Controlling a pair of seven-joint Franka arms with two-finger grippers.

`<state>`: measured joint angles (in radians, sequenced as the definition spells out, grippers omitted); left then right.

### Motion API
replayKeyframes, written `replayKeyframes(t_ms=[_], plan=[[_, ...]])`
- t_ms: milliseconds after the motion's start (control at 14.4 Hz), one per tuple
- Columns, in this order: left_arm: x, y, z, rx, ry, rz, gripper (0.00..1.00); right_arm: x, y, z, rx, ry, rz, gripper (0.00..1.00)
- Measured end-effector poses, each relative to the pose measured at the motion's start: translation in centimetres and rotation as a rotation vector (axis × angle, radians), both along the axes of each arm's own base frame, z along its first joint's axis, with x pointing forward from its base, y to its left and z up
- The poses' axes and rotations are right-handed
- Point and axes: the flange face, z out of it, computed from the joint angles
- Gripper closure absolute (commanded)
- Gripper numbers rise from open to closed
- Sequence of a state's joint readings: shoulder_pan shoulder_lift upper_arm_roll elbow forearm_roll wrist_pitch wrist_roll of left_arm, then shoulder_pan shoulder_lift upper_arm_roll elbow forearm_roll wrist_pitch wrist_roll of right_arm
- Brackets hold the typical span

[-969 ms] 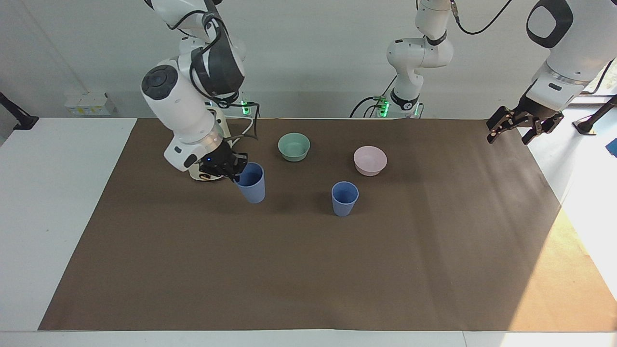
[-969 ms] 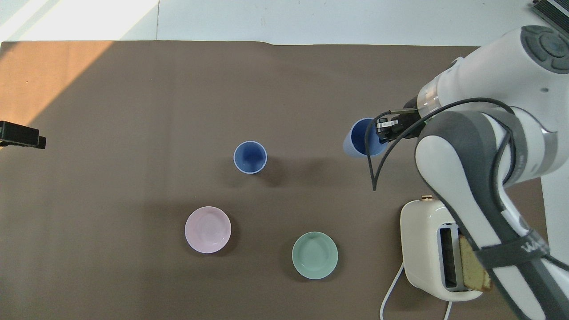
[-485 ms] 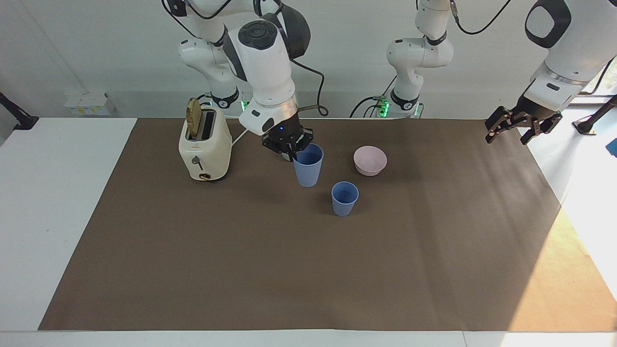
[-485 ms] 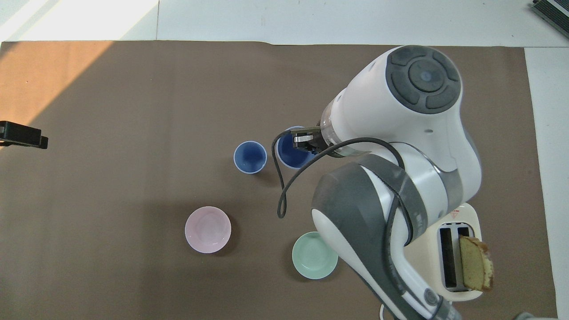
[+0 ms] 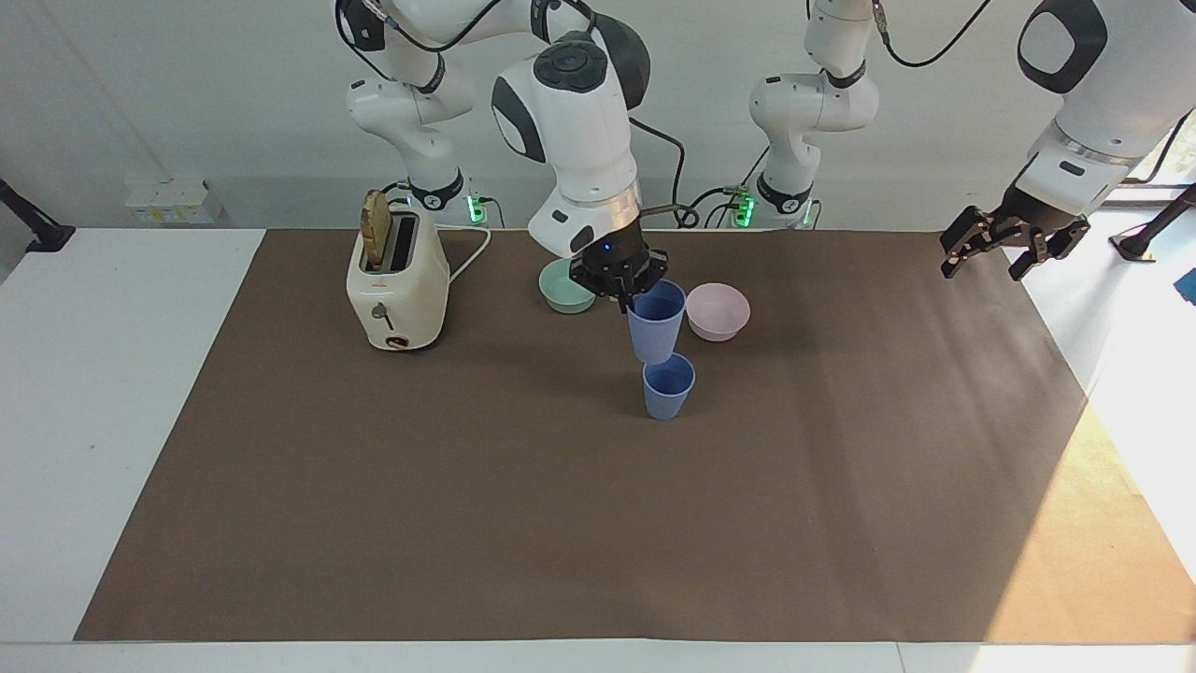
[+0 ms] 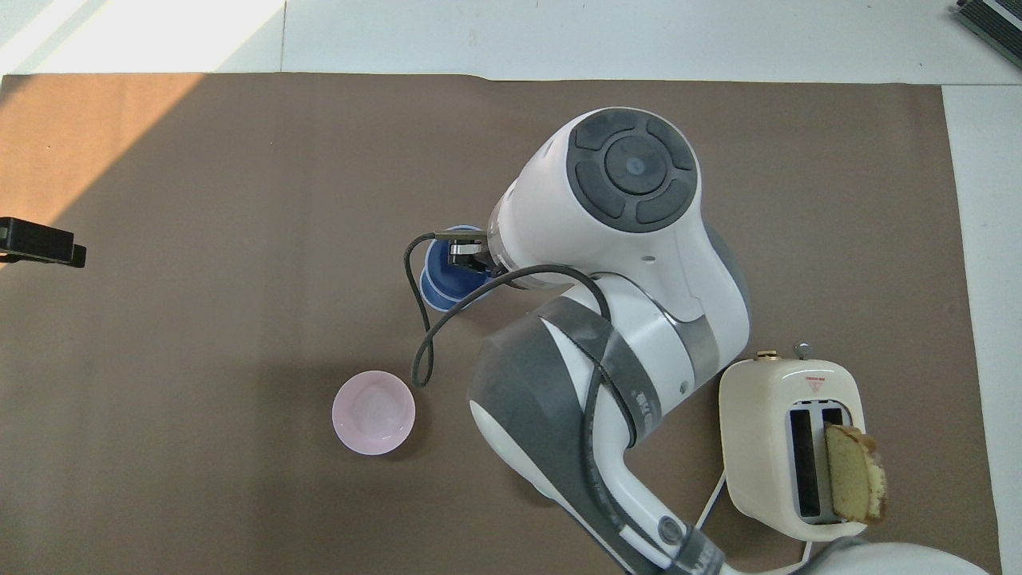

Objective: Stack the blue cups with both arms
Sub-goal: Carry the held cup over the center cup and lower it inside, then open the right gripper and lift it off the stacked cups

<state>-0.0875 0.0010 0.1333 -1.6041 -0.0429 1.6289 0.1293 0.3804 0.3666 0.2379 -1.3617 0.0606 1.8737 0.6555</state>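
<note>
I see my right gripper (image 5: pixel 628 292) clenched on the rim of one blue cup (image 5: pixel 655 322), one finger inside it, holding it in the air directly over the second blue cup (image 5: pixel 668 386), which stands on the brown mat (image 5: pixel 561 523) mid-table. The two cups look just apart, not yet nested. My left gripper (image 5: pixel 992 250) waits with jaws spread wide and empty, raised over the mat's edge at its own end.
</note>
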Motion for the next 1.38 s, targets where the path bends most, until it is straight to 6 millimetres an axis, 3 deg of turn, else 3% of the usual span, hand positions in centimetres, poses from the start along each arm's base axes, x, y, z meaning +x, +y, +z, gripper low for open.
replayKeyframes(t_ms=[277, 485, 1385], plan=[[0.0, 0.0, 0.0, 0.0, 0.0, 0.0, 0.0, 0.5, 1.6, -3.4, -0.014, 0.015, 0.008, 1.0], [0.0, 0.0, 0.0, 0.0, 0.0, 0.0, 0.0, 0.9, 1.9, -4.5, -0.012, 0.017, 0.008, 1.0], [0.0, 0.0, 0.0, 0.0, 0.0, 0.0, 0.0, 1.1, 2.1, -5.5, -0.014, 0.018, 0.008, 1.0]])
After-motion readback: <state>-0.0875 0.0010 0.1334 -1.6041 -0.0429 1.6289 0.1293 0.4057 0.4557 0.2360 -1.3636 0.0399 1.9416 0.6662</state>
